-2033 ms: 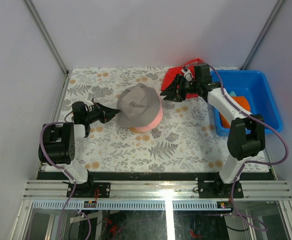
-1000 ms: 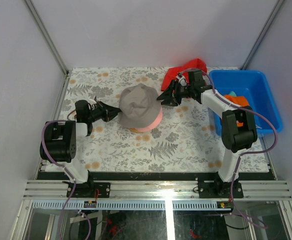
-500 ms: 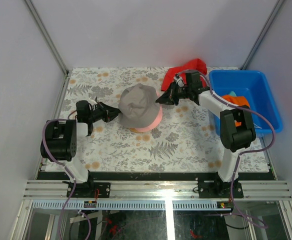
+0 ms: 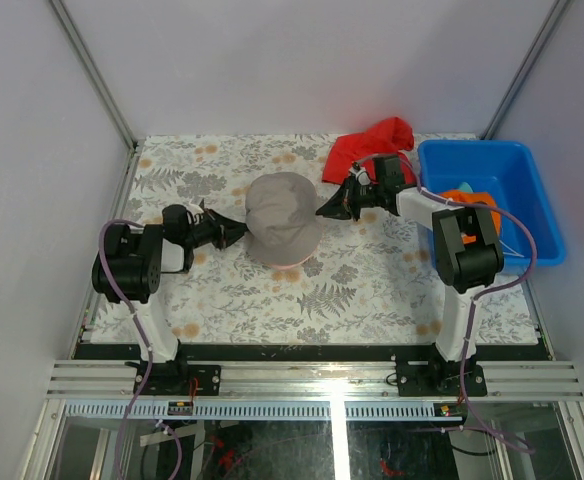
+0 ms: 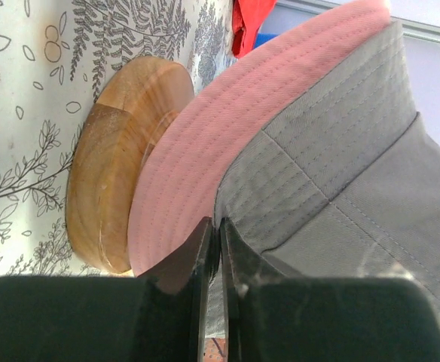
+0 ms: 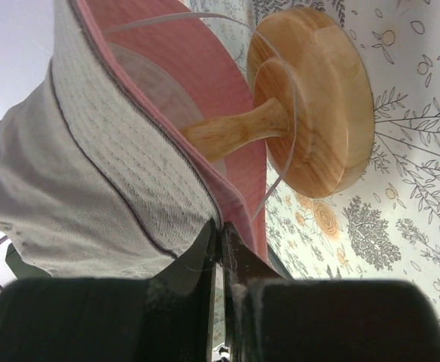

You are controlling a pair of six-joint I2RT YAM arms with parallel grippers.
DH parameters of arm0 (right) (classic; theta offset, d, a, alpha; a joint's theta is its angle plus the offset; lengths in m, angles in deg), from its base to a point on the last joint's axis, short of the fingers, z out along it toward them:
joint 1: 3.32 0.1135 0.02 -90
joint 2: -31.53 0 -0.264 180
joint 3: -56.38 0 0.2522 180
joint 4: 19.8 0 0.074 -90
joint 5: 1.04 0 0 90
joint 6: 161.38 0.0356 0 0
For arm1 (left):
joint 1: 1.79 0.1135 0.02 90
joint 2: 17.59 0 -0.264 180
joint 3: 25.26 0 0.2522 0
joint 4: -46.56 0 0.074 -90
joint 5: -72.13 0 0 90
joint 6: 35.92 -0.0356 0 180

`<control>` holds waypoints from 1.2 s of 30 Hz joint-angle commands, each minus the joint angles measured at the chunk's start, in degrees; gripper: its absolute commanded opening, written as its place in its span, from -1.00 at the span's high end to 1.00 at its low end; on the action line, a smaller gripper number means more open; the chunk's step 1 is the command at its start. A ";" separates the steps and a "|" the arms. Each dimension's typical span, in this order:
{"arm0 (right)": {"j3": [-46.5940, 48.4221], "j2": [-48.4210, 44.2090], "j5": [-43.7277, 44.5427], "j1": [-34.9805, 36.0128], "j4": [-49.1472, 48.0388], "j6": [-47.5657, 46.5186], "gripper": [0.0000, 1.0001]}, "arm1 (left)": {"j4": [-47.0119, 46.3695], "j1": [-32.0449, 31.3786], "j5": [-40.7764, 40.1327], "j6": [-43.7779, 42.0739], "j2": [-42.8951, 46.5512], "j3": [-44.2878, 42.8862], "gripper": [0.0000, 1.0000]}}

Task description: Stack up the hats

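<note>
Now left pincer (image 4: 238, 229), right pincer (image 4: 323, 210) both pinch grey hat (image 4: 282, 226) brim; floral tabletop (image 4: 372, 282), white walls (image 4: 302, 60).

The left arm (image 4: 127, 272) and right arm (image 4: 465, 250) have black joints, white links, looping purple cables (image 4: 112, 226).

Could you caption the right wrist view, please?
Right claw shut on grey hat brim; pink hat and stand beneath.

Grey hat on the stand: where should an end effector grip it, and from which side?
Its brim edge, approached level from the side: the grey hat drapes domed over the pink hat, leaving only the thin floppy brim to pinch.
</note>
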 commanded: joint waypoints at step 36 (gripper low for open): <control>7.98 1.39 0.47 -3.91 8.74 -2.18 0.20 | 12.79 6.11 3.02 -6.12 4.23 -12.37 0.21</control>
